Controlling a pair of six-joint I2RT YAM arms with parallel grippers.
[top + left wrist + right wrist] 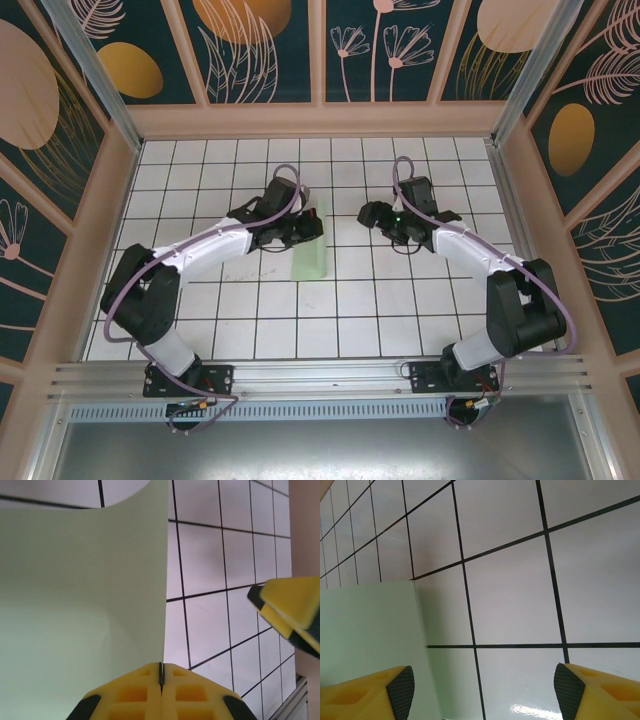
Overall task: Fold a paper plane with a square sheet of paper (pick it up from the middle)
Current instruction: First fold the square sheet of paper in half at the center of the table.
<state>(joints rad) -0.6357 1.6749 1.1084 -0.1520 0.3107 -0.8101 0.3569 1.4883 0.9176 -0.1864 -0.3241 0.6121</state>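
Note:
The square sheet of paper (312, 262) is pale mint green and looks like a narrow strip near the table's middle. In the left wrist view the sheet of paper (80, 605) rises in front of the camera, with a curved top edge. Its right edge runs down into the seam of my left gripper (161, 672), which is shut on it. From above, the left gripper (308, 228) sits at the strip's left side. My right gripper (368, 213) hovers about one tile to the paper's right, and the right gripper (485, 691) is open with nothing between its fingers. The paper (365, 630) lies beside its left finger.
The white gridded tabletop (350, 310) is ringed by wooden walls (320, 120) with patterned panels. A metal rail (320, 375) runs along the near edge by the arm bases. One right finger (290, 607) shows at the right in the left wrist view.

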